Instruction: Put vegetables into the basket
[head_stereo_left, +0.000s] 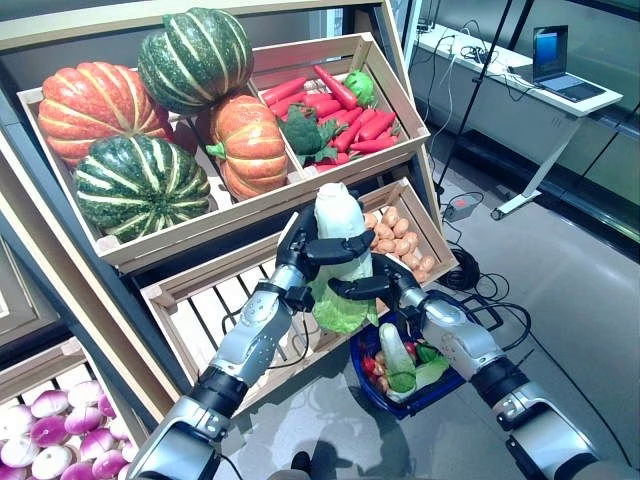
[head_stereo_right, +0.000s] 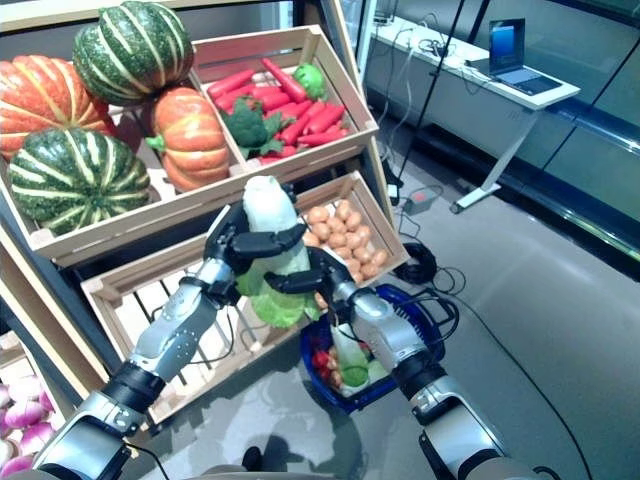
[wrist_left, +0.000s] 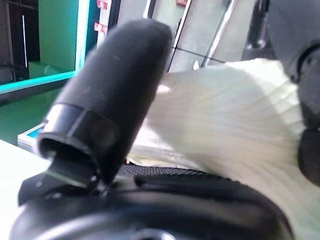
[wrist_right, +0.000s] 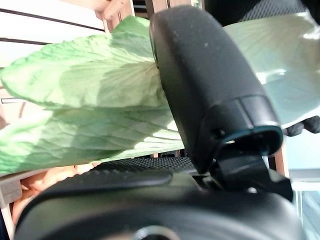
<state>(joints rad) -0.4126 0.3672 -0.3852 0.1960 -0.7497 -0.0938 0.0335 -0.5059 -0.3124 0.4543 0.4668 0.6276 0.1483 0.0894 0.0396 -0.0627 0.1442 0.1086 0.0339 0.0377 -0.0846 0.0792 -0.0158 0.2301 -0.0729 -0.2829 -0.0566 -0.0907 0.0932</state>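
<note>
The crates (head_stereo_left: 250, 205) on the shelf are pale bare wood, matt and slatted. The pumpkins (head_stereo_left: 150, 185) at the upper left have a ribbed, glossy skin. The cabbage (head_stereo_left: 340, 250) shows a smooth white stalk and crinkled, veined green leaves. The basket (head_stereo_right: 410, 370) looks like blue plastic. The floor (head_stereo_left: 590, 300) at the right is grey and smooth with a dull sheen.

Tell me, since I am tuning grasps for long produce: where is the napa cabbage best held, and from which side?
Judging by its upright pose, grip the napa cabbage around its firm white stalk from opposite sides, as the left hand does, not its floppy green leaves.
</note>
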